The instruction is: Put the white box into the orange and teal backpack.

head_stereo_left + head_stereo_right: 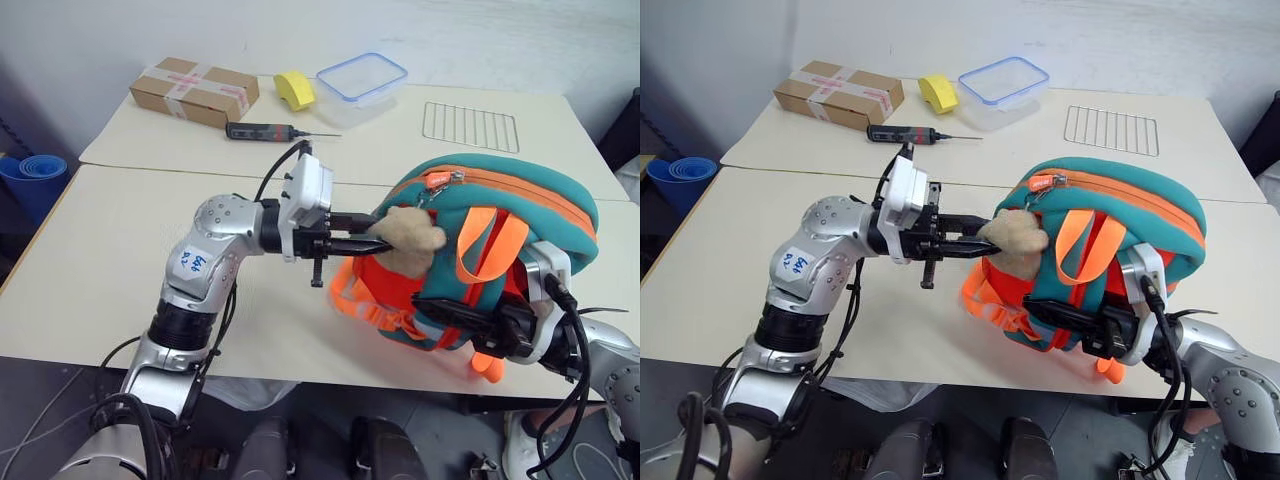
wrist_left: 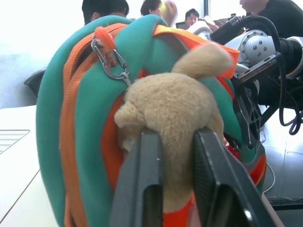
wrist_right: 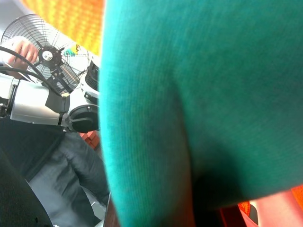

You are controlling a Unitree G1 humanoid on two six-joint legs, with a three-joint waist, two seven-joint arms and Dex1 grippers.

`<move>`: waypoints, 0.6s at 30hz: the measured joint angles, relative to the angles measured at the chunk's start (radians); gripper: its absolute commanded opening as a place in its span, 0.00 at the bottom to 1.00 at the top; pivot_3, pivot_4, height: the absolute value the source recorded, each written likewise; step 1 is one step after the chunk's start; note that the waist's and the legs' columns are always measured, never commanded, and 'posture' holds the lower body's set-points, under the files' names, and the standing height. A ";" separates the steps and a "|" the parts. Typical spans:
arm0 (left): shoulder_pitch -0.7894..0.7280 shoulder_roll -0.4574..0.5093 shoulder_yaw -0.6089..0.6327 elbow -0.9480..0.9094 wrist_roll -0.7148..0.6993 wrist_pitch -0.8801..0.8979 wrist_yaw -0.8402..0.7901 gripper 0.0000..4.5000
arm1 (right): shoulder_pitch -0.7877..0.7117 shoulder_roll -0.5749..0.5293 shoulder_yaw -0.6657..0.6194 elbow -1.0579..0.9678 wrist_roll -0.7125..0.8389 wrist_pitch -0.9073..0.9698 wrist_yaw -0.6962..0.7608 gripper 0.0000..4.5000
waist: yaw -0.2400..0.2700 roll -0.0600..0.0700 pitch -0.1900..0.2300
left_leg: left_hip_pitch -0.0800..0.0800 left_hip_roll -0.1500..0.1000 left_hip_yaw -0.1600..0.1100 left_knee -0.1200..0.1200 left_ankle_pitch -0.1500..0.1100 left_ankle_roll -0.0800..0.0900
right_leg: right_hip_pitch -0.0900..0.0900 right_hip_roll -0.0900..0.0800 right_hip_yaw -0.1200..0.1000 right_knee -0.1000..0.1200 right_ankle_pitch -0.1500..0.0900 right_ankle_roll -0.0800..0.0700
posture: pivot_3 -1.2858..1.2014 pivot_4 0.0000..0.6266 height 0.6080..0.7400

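Left tool (image 2: 173, 189) pinches the tan plush toy (image 1: 405, 238) on the orange and teal backpack (image 1: 500, 200), mid-right of frame, upright on the surface (image 1: 100, 280). Right tool (image 1: 470, 318), pressed together, grips its lower strap side. Zipper looks shut. I can't locate the white box. Better: release the toy, grab the zipper pull (image 2: 110, 59), open fully.
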 measured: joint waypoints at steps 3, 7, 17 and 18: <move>-0.088 0.075 0.066 0.103 -0.024 0.030 -0.006 0.04 | 0.020 0.016 -0.007 0.000 -0.002 -0.014 -0.007 0.00 | -0.002 0.000 0.000 | 0.000 0.000 0.000 0.000 0.000 -0.001 | -0.001 0.001 0.000 0.000 0.000 0.000 | 0.52 0.24 1.00; -0.178 0.201 0.109 0.241 -0.012 0.039 -0.045 0.04 | 0.056 0.016 -0.044 -0.001 0.001 -0.018 -0.010 0.00 | -0.002 0.000 0.000 | 0.000 -0.001 0.001 -0.001 0.000 0.000 | -0.001 0.003 -0.002 0.002 0.000 0.000 | 0.52 0.24 1.00; -0.124 0.188 -0.023 0.483 0.196 -0.203 -0.058 0.04 | 0.100 0.069 -0.077 -0.002 0.003 -0.045 -0.049 0.00 | 0.000 0.000 0.000 | 0.000 -0.001 0.002 -0.001 -0.001 0.001 | -0.001 0.002 0.000 0.002 0.000 0.000 | 0.52 0.24 1.00; -0.090 0.170 -0.044 0.485 0.208 -0.211 -0.065 0.04 | 0.111 0.077 -0.082 -0.002 0.003 -0.050 -0.052 0.00 | 0.000 0.000 0.000 | 0.000 -0.001 0.002 -0.001 -0.001 0.001 | -0.001 0.002 0.000 0.002 0.000 0.001 | 0.52 0.24 1.00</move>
